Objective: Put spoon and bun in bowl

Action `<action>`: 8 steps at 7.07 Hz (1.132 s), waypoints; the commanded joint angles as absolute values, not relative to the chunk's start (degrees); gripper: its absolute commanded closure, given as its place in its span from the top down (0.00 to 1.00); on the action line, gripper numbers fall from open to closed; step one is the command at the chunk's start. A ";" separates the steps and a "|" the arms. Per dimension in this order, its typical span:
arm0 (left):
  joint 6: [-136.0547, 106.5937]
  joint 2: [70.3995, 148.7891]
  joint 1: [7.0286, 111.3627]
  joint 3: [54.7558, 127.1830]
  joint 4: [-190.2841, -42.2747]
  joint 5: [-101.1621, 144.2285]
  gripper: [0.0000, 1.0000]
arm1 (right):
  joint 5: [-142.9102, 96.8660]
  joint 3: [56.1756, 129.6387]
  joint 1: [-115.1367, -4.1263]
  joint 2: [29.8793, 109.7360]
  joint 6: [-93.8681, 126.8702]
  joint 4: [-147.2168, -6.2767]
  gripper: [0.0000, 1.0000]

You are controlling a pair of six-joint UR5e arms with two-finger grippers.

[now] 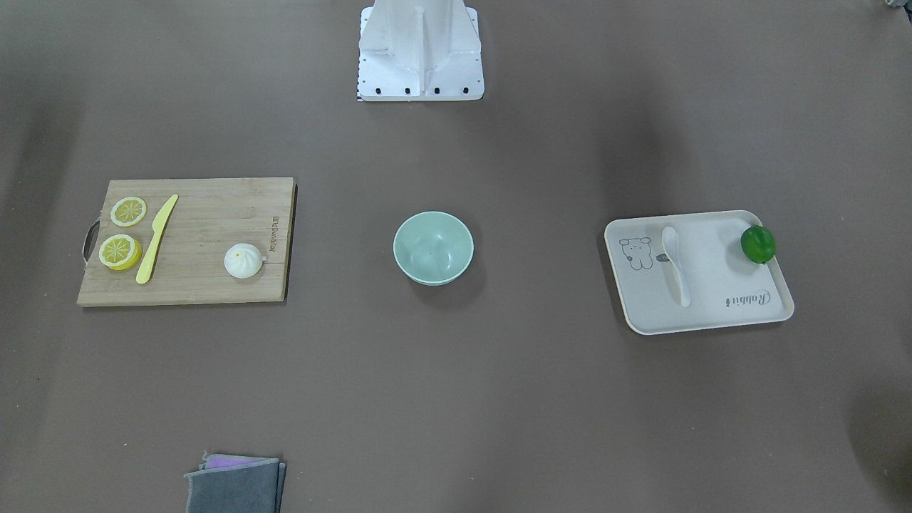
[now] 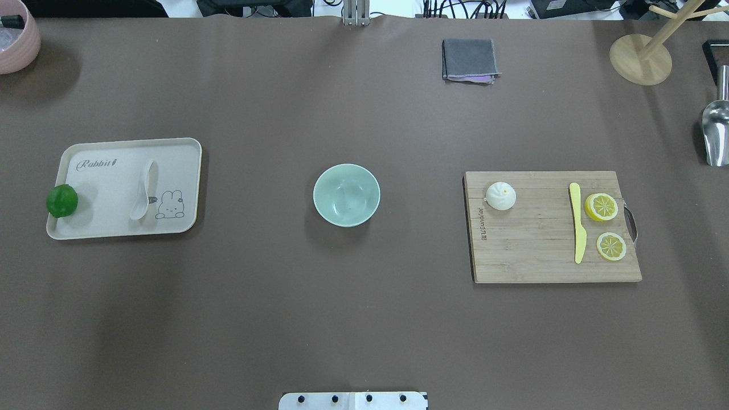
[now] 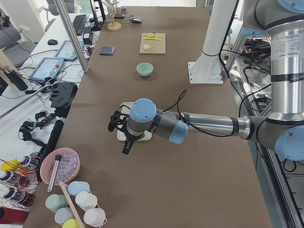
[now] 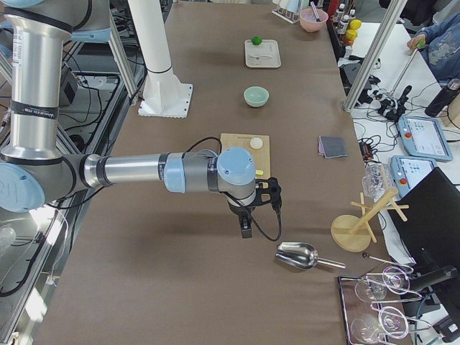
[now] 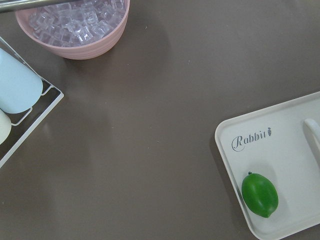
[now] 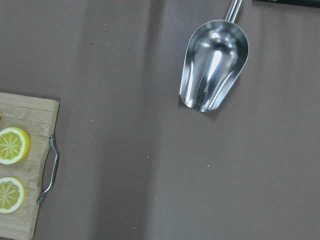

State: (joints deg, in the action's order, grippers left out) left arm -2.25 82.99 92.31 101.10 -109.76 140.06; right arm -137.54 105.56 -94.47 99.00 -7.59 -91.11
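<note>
The mint-green bowl [image 1: 433, 248] [image 2: 346, 195] stands empty mid-table. The white spoon [image 1: 675, 265] [image 2: 143, 191] lies on the cream tray [image 1: 712, 324] [image 2: 114, 233]. The white bun [image 1: 244, 260] [image 2: 501, 196] sits on the wooden cutting board [image 1: 206, 228] [image 2: 541, 256]. My left gripper [image 3: 124, 142] hangs beyond the tray's outer end. My right gripper [image 4: 246, 227] hangs beyond the board's handle end. Both show only in the side views, and they are open.
A green lime [image 2: 62, 200] [image 5: 260, 194] lies on the tray. A yellow knife [image 2: 577, 222] and two lemon slices [image 2: 601, 206] lie on the board. A metal scoop [image 6: 214, 65], a pink ice bowl [image 5: 75, 25] and a folded cloth [image 2: 469, 60] lie near the edges.
</note>
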 commanded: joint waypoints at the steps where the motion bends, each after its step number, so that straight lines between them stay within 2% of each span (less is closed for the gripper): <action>1: -2.11 82.79 91.94 103.08 -108.30 139.92 0.98 | -135.28 105.73 -94.48 99.14 -7.56 -90.18 1.00; 3: -1.93 80.87 92.54 104.50 -107.58 139.75 0.98 | -135.26 105.65 -94.40 99.58 -7.56 -90.18 1.00; 5: -1.93 75.35 92.90 107.83 -108.02 138.96 0.98 | -135.26 105.64 -94.48 99.75 -7.56 -90.18 1.00; 8: -2.55 73.22 92.64 107.67 -108.19 139.04 0.98 | -135.44 105.64 -94.39 100.02 -8.00 -90.18 1.00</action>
